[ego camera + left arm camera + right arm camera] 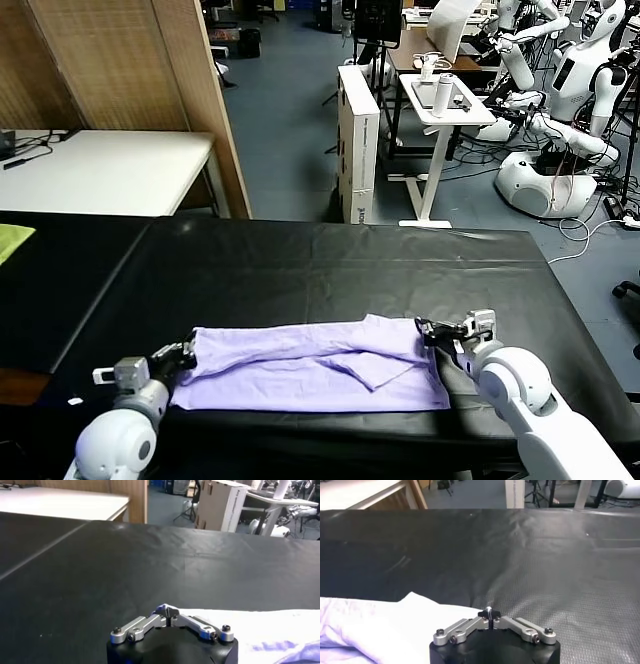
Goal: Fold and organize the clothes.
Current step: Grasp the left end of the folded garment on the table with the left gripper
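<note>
two pincers work one garment. the lavender t-shirt [310, 365] lies as a long folded band near the front edge of the black table [330, 260]. the left pincer [186, 352] is clamped on the band's left end and the right pincer [432, 331] on its right end, jaws closed together on fabric. gripping both ends at once probably keeps the thin cloth taut and level for the next fold. a yellow-green cloth [12, 240] lies well apart, at the far left.
</note>
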{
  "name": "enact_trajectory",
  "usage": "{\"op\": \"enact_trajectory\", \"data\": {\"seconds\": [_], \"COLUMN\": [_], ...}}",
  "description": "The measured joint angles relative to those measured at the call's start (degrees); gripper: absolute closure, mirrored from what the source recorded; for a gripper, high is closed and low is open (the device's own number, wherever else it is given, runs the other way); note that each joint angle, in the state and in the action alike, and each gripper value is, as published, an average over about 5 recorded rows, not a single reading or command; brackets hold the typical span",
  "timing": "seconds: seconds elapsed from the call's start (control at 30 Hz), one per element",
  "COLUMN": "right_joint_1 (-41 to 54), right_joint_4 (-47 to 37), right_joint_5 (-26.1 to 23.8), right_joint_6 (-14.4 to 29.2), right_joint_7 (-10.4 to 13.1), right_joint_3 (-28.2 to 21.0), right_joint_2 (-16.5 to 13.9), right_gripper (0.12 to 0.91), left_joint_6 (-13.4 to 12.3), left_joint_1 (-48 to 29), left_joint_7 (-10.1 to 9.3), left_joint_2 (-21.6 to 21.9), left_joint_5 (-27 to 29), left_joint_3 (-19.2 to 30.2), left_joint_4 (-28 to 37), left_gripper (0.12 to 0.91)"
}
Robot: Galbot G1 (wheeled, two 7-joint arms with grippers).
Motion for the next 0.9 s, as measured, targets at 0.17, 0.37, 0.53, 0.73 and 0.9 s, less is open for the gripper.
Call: {"op": "enact_trajectory", "data": {"seconds": [0.17,0.37,0.53,0.73,0.9], "right_joint_1": [-0.55,-0.71,-1.29,-2.31,-4.15], "right_joint_4": [0.09,0.55,1.70,4.00,6.53], "right_joint_5": [-0.11,-0.03,0.28,0.38,1.42], "right_joint_6": [1.58,4.79,7.93,9.28,9.83], "right_joint_7": [0.43,-0.92,-3.24,-3.73,-3.96], "right_joint_3": [0.71,1.18,1.84,2.86,4.24], "right_joint_2": [0.64,0.97,0.14,-1.75,-4.50], "right_gripper": [0.886,0.843,0.544,0.173,0.122], "left_joint_6": [-0.13,-0.23,-0.76,-0.60,2.70], "left_joint_1": [-2.01,-5.04,-6.77,-6.17,-4.87], "left_joint_7": [-0.09,-0.07,-0.23,-0.28,-1.87], "left_joint_2": [0.45,0.96,1.52,2.90,4.60], "left_joint_5": [-0.28,-0.48,-1.03,-2.24,-8.41], "left_joint_3": [0.66,2.32,2.68,1.56,-0.37], "left_joint_4": [1.23,3.31,4.09,3.08,1.35], "left_gripper": [0.883,0.883,0.821,0.468,0.198]}}
